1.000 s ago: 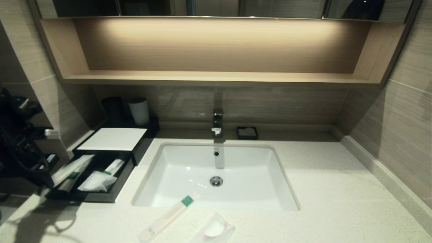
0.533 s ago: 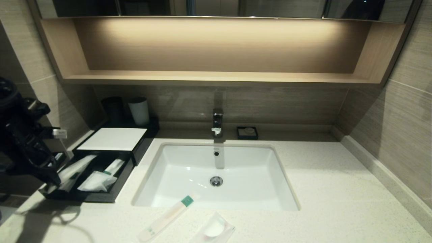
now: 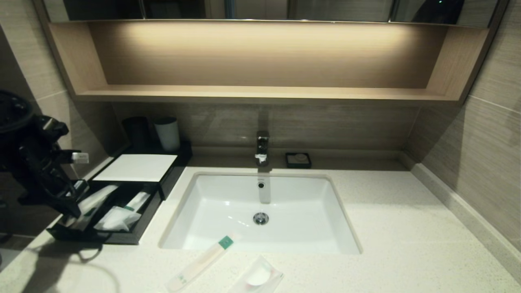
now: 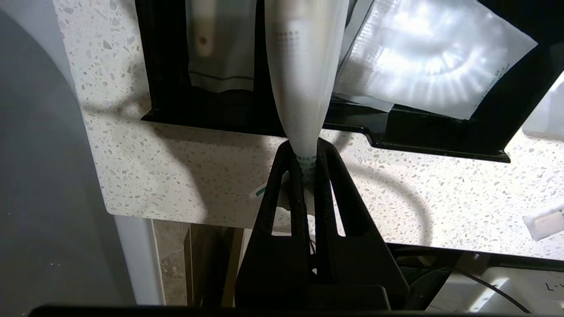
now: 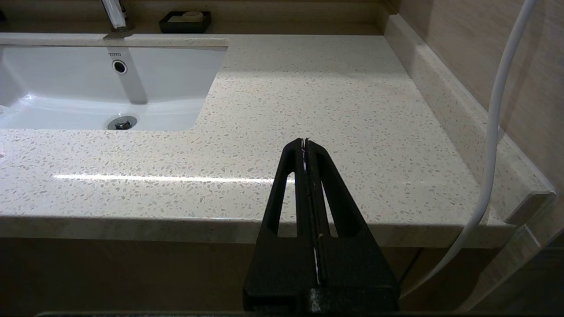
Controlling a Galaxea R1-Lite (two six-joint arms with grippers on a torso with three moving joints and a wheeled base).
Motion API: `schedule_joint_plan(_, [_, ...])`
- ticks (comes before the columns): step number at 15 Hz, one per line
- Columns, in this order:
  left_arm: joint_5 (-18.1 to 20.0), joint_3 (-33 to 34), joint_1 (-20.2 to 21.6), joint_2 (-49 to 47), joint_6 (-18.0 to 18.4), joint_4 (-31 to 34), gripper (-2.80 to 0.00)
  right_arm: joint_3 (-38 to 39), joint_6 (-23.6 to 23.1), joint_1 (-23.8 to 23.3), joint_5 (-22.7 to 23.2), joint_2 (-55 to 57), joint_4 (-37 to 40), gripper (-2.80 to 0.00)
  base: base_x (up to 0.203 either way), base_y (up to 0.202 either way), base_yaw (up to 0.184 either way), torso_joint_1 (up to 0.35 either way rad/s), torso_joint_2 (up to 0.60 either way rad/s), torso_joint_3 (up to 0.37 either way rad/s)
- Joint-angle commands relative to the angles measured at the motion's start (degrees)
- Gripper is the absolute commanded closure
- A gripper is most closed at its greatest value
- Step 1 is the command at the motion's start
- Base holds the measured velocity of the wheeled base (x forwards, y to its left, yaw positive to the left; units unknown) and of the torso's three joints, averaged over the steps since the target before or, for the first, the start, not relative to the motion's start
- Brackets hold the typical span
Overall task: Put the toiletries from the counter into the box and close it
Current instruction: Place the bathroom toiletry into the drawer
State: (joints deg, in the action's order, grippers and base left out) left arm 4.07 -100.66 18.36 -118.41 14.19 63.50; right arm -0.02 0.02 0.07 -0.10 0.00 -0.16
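The black box with a flat white top stands at the left, its drawer tray pulled out. My left gripper is shut on one end of a long pale sleeve. The sleeve slants over the tray's left part. In the left wrist view the gripper pinches the sleeve just outside the tray wall. A long whitish packet with a green end and a small square sachet with a white disc lie on the counter in front of the sink. My right gripper is shut and empty over the counter's front right edge.
Three other packets lie in the tray. A black cup and a white cup stand behind the box. The white sink and tap are in the middle. A small black dish is by the back wall.
My left arm has moved right and a little down, carrying the sleeve further over the drawer tray. The packets on the counter have not moved.
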Motion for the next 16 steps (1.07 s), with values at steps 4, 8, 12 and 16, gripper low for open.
schedule_joint_plan(4, [0.05, -1.65, -0.42, -3.21, 0.05, 0.08, 0.00, 0.11, -0.02, 0.01, 0.01, 0.00, -0.02, 0.00, 0.000, 0.000, 0.000, 0.000, 0.00, 0.000])
schedule_joint_plan(8, [0.13, -1.65, -0.69, -4.30, 0.05, -2.18, 0.00, 0.11, -0.02, 0.01, 0.01, 0.00, -0.02, 0.00, 0.000, 0.000, 0.000, 0.000, 0.00, 0.000])
schedule_joint_plan(12, [0.32, -1.65, -0.87, -5.26, 0.05, -4.60, 0.00, 0.11, -0.02, 0.01, 0.01, 0.00, -0.02, 0.00, 0.000, 0.000, 0.000, 0.000, 0.00, 0.000])
schedule_joint_plan(16, [0.32, -1.65, -1.22, -6.22, 0.05, -5.93, 0.00, 0.11, -0.02, 0.01, 0.01, 0.00, -0.02, 0.00, 0.000, 0.000, 0.000, 0.000, 0.00, 0.000])
